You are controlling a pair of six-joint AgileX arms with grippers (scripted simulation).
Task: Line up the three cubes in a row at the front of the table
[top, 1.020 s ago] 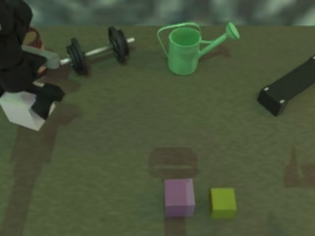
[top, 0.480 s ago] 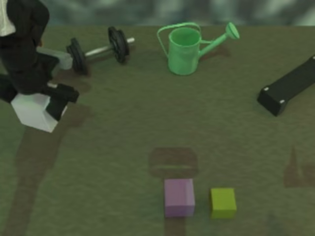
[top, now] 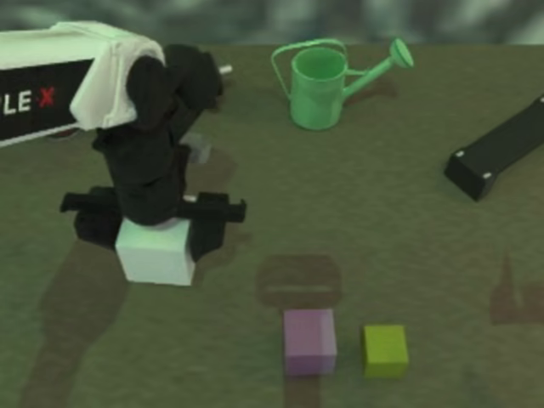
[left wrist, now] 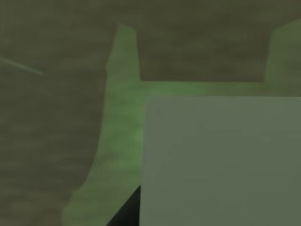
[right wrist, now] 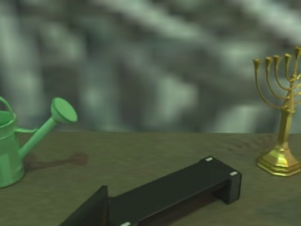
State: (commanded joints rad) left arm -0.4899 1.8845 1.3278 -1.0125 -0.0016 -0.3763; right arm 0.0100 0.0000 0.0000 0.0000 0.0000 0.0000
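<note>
My left gripper (top: 153, 228) is shut on the large pale cube (top: 156, 252), holding it just above the table (top: 255, 212) left of the middle. In the left wrist view the pale cube (left wrist: 221, 160) fills the lower right of the frame, with one dark finger (left wrist: 128, 214) against its side. The lilac-pink cube (top: 308, 341) and the small yellow-green cube (top: 385, 349) sit side by side near the front edge, right of the held cube. My right arm is out of the top view. Its gripper (right wrist: 150, 222) is open and empty, with one finger (right wrist: 91, 209) showing well off centre.
A green watering can (top: 319, 85) stands at the back centre. A long black bar (top: 497, 149) lies at the right edge. A gold candelabrum (right wrist: 282, 117) stands beyond the bar. The left arm hides the dumbbell except its bar tip (top: 223, 70).
The left arm has carried the pale cube from the far left edge rightward and toward the front. It now covers the dumbbell. The other two cubes have not moved.
</note>
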